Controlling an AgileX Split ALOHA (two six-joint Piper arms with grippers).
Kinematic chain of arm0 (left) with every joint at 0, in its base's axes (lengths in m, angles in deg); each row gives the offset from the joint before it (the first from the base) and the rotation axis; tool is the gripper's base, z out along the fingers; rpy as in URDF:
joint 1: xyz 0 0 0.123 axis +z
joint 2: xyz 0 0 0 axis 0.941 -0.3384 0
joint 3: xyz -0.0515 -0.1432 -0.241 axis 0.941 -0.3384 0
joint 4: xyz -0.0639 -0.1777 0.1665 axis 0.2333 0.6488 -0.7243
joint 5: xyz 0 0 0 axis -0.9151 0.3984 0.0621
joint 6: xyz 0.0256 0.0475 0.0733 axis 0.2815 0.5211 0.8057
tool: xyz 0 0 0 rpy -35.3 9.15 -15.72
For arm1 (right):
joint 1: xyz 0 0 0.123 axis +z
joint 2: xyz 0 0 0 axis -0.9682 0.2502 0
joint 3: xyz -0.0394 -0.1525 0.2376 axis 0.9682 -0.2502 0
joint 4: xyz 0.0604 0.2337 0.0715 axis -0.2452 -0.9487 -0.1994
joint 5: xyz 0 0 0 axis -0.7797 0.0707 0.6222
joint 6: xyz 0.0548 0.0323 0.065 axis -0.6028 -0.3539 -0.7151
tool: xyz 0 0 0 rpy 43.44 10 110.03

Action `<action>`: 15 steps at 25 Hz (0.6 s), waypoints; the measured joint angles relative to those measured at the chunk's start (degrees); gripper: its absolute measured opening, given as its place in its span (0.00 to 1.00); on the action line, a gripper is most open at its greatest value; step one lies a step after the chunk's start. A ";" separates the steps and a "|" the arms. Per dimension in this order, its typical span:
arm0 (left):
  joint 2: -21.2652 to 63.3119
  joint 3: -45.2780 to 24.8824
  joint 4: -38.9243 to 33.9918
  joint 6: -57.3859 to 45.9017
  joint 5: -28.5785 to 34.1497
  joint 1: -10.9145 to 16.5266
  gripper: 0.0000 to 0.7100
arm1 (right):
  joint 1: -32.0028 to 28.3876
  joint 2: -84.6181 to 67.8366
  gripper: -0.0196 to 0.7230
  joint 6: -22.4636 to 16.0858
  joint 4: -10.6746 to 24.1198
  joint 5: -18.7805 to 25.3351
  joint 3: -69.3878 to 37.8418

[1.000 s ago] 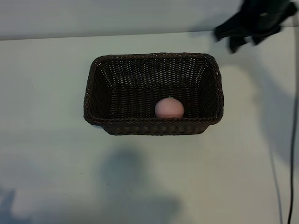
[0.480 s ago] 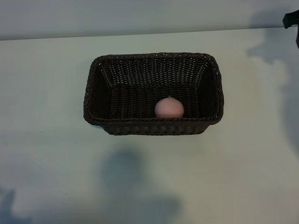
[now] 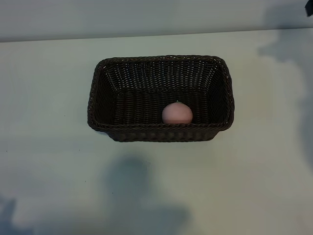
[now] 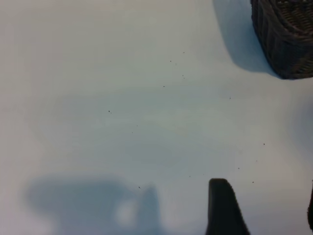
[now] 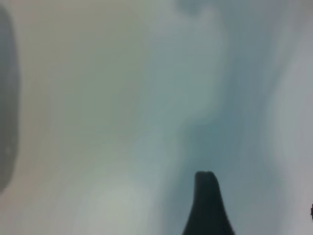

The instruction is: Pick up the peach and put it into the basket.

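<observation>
The pale pink peach (image 3: 177, 113) lies inside the dark brown wicker basket (image 3: 98, 98), against its near wall, right of the middle. No gripper is near either. In the left wrist view my left gripper (image 4: 266, 210) hangs open over bare table, with one dark finger (image 4: 222, 208) showing and a corner of the basket (image 4: 286, 34) farther off. My right gripper (image 5: 259, 208) is open too, with nothing between its fingers (image 5: 205, 208). Of the right arm, the exterior view shows only a dark scrap (image 3: 309, 12) at the top right corner.
The basket stands in the middle of a pale table (image 3: 49, 161). A light wall (image 3: 122, 17) runs behind the table's far edge. Arm shadows fall on the near part of the table and at the far right.
The right arm has drawn back from beside the basket's far right corner, up and to the right, almost out of the exterior view. Peach and basket have not moved.
</observation>
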 joint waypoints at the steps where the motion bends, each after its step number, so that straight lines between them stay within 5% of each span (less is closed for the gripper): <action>1: 0.00 0.00 0.00 0.00 0.00 0.00 0.60 | 0.00 -1.71 0.70 0.00 0.00 0.07 -0.78; 15: 0.00 0.00 0.00 0.00 0.00 0.00 0.60 | 0.00 -39.69 0.69 -0.29 -1.60 1.18 -14.38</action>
